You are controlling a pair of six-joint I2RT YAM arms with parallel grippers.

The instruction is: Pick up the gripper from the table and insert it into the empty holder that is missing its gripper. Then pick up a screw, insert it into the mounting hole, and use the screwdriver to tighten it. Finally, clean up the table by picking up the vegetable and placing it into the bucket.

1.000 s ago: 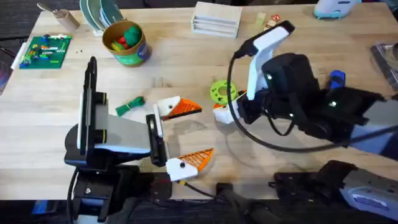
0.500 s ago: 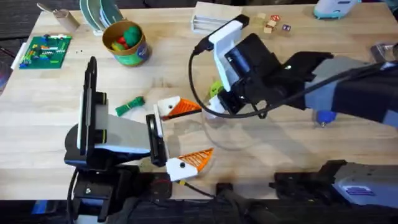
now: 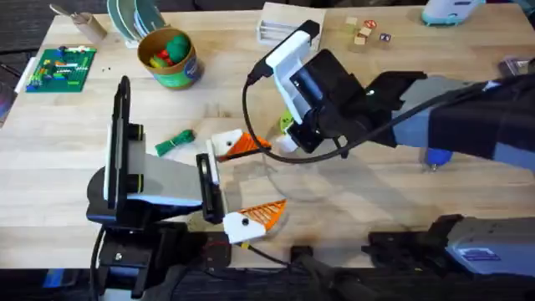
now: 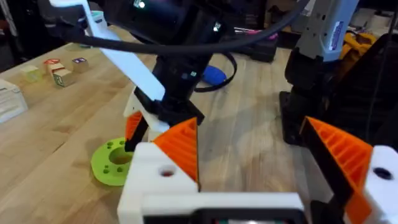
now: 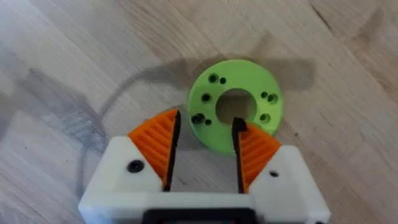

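My right gripper (image 5: 205, 142) hangs open over the flat green disc (image 5: 236, 112), nothing between its orange ribbed pads (image 5: 155, 146). From overhead the right gripper (image 3: 285, 144) has reached across the middle, close to the far finger of my left gripper (image 3: 256, 180). The left gripper (image 4: 255, 146) is open wide and empty, held up well above the table. The green vegetable (image 3: 174, 142) lies on the wood beside the left arm. The bucket (image 3: 171, 60) stands at the back left with red, yellow and green toys inside. The loose gripper and the empty holder are out of view.
A blue object (image 3: 435, 155) lies on the table under the right arm. Small wooden blocks (image 3: 364, 32), a white stack (image 3: 288, 25), a green circuit board (image 3: 58, 68) and a dish rack (image 3: 134, 18) line the back edge.
The right arm has moved down a little over the green disc beside the left gripper. The left arm has stayed still.
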